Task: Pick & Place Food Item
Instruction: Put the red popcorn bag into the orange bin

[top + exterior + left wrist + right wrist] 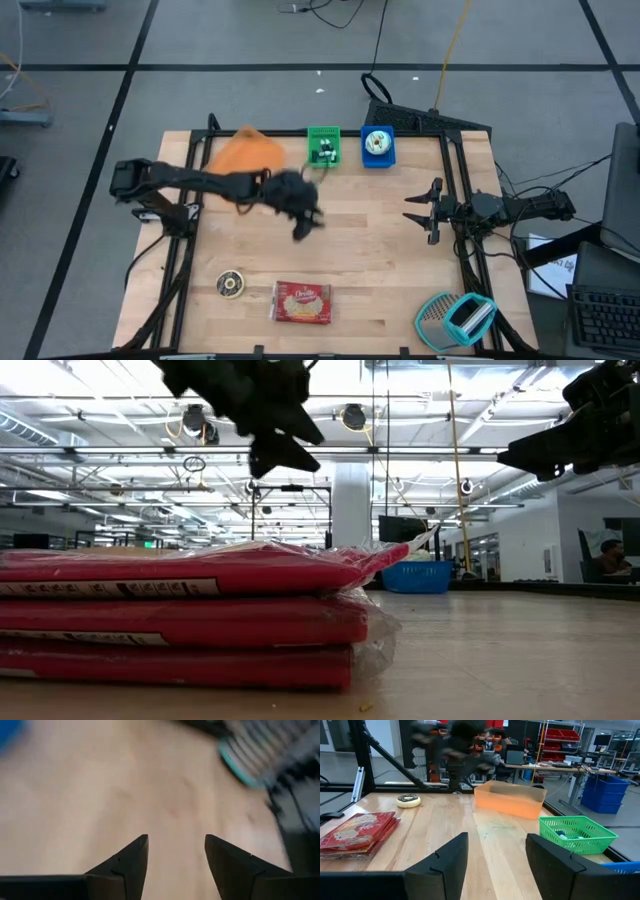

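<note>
Wooden table [380,270]: fills the centre of the high view, framed by dark rails.

Left arm: enters from the frame's left; left gripper [306,222] hangs above the table's middle, fingers apart with nothing between them, bare wood showing in the gap in its wrist view.

Right arm: enters from the right edge; right gripper [421,215] sits at mid-right, fingers apart and empty.

Orange bin [244,154]: upper left of the table, partly under the left arm.

Red packaged food item [301,303]: lower centre, flat on the wood, well apart from both grippers.

Teal-and-grey dish rack [456,320]: lower right corner.

Green basket [323,146]: upper centre, something small inside.

Blue basket [377,146]: just right of the green one, a round item inside.

Small round disc [230,285]: lower left, near the red package.
</note>
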Controlling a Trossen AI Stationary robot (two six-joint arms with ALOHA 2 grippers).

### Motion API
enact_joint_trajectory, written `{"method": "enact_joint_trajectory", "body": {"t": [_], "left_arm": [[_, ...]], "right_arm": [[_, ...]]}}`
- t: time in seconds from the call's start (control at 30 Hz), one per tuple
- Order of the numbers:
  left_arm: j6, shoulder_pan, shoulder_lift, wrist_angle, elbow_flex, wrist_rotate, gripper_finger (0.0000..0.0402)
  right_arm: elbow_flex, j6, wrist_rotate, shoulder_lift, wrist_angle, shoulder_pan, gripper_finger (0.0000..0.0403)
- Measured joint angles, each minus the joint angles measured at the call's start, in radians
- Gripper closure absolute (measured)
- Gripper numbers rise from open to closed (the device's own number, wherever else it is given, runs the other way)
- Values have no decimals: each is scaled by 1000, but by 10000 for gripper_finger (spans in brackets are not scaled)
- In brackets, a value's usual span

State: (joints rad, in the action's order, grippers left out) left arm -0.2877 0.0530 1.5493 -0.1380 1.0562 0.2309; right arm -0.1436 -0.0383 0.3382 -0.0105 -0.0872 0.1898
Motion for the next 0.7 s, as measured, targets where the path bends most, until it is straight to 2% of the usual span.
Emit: {"method": "enact_joint_trajectory", "body": {"t": [0.17,0.3,0.4,0.47,0.7], "left_arm": [[-60,-203,2,-133,-1,-27,206],[-76,-351,14,-160,-4,-169,206],[-72,-436,37,-88,0,-312,206],[-62,-475,61,-61,-1,-365,206],[-62,-514,159,66,-1,-383,206]], "right_arm": [[0,0,-1,0,1,0,216],[0,0,0,0,1,0,216],[0,0,0,0,0,0,216],[0,0,0,0,0,0,216],[0,0,0,0,1,0,216]]}}
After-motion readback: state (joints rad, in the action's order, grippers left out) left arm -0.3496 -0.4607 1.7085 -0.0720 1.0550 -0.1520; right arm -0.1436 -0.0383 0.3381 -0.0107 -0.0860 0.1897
